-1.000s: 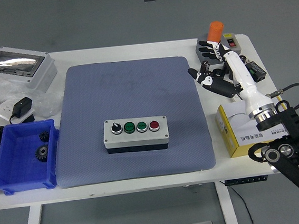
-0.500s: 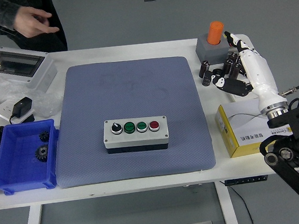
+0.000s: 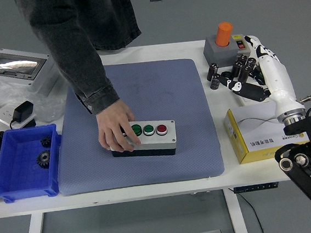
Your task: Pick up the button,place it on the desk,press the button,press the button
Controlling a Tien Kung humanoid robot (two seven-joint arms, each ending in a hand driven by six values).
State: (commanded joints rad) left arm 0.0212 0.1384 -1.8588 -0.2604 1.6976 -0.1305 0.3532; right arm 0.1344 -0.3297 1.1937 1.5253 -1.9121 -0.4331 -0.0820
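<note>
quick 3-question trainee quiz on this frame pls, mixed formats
1. True or false: the robot's right hand is touching the button box.
2. Whose hand covers the left end of the button box? A) the robot's left hand B) the person's hand C) nobody's
3. Fill in: the button box sits on the ___ mat.

Key
1. False. The right hand is at the table's right side, near the grey base with the orange cylinder, apart from the box.
2. B. The person reaches in from the far side.
3. Blue-grey.
</note>
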